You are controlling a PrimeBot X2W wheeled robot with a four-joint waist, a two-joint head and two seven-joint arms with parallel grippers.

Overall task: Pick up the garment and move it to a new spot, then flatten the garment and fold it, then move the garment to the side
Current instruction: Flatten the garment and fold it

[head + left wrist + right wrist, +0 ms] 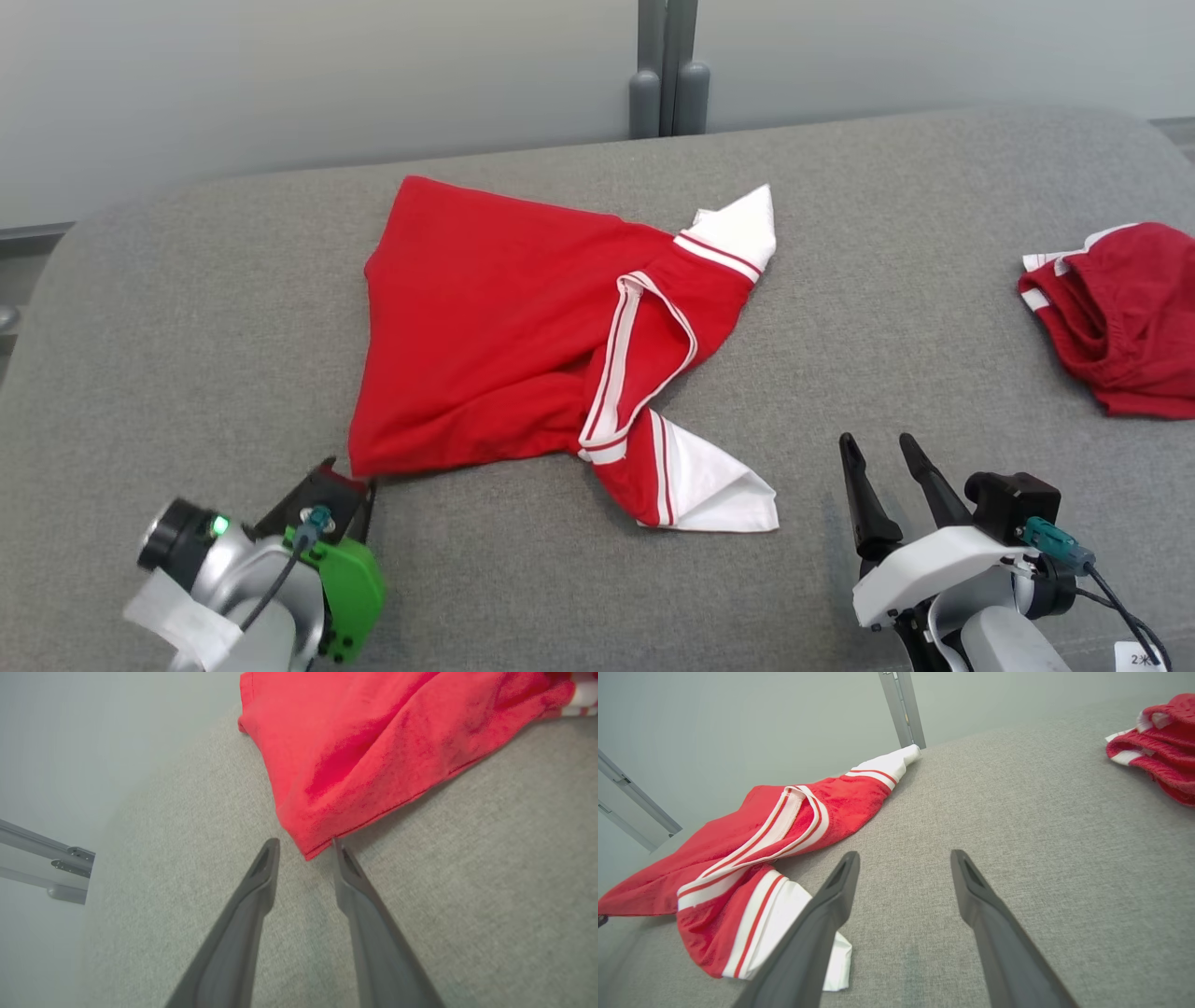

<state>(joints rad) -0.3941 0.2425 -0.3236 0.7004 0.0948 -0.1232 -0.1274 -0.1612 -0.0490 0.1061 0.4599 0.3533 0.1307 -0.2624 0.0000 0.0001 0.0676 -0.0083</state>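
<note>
The left hand (306,847) is released, its fingers astride the hem corner of the crumpled red T-shirt (373,742) just ahead. I judge that flattening begins; next it must draw back, open, from this soft knit. The right hand (878,443), also released, is near the white sleeve (719,481) over the grey woven counter (187,308).

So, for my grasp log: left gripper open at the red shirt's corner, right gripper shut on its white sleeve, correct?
No. The right gripper is open, clear of the white sleeve, per the head view. The left gripper is open at a corner of the red shirt.
</note>
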